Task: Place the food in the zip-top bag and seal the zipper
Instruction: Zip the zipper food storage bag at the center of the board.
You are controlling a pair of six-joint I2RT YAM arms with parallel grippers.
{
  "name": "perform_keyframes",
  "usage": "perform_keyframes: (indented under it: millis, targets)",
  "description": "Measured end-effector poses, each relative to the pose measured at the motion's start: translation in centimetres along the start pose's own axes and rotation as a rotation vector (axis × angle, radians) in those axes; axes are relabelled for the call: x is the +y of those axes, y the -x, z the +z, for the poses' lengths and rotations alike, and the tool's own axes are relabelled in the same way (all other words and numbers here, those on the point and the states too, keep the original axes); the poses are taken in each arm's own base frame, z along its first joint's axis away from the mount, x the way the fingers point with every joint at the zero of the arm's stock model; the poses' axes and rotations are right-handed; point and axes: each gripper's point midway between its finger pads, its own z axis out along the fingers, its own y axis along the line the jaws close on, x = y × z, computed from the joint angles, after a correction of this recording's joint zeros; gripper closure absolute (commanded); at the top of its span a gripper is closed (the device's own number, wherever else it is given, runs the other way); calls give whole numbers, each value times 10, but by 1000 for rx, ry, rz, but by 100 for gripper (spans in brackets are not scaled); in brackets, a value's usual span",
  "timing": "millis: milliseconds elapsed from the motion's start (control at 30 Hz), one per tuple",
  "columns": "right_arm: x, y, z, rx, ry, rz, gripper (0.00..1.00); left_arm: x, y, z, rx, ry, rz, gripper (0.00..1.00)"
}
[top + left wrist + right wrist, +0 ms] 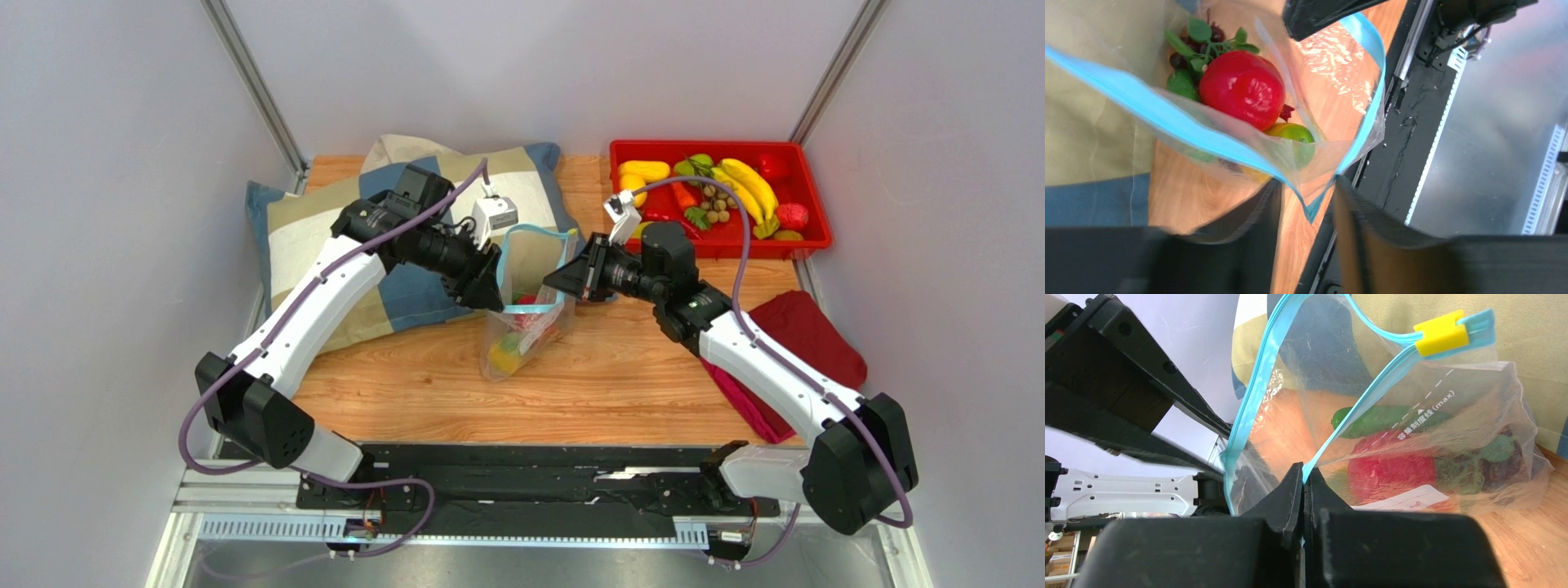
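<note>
Clear plastic: one zip-top bag (528,328) stands open-mouthed on a wooden table (613,380) between two grippers. The right gripper (1303,473) is clenched on its blue zipper (1260,398). The left gripper (1307,187) is spread, the bag's corner in the gap. Inside are one red fruit (1241,89), one green piece (1293,135), one yellow-green fruit and one grape bunch (1177,60). One red tray (711,145) holding bananas (751,184) sits behind, well apart. The walls are pale grey.

left arm (313,300), right arm (773,365): white links, black joints | cables (741,245): purple | left claw (1306,187), right claw (1303,473): black
</note>
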Motion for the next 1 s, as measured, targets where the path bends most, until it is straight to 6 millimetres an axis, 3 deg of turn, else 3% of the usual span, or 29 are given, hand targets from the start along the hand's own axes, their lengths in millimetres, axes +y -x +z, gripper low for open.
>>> perform_keyframes:
  millis: [100, 133, 167, 267, 300, 400, 533, 767, 1000]
  targets:
    - [0, 0, 0, 0, 1, -3, 100, 7, -3, 1, 17, 26, 14, 88]
    - [0, 0, 0, 0, 1, -6, 99, 9, -5, 2, 31, 31, 17, 100]
    - [0, 0, 0, 0, 1, -9, 97, 11, -7, 2, 51, 34, 18, 100]
    - [-1, 0, 0, 0, 1, -22, 69, 21, -8, 3, 111, 45, 20, 100]
    - [-1, 0, 0, 0, 0, -34, 45, 24, -9, 4, 128, 48, 24, 100]
    - [-2, -2, -2, 26, 10, -70, 0, 26, -19, 2, 175, 52, 34, 100]
    - [-5, 6, -14, 45, 52, -174, 0, 22, -22, -10, 182, 75, 98, 100]
    - [-37, 37, -51, 13, 89, -447, 0, 9, -25, -32, 182, 68, 299, 100]
    - [-36, 21, -58, 79, 272, -864, 11, 7, -24, -41, 181, 61, 481, 100]
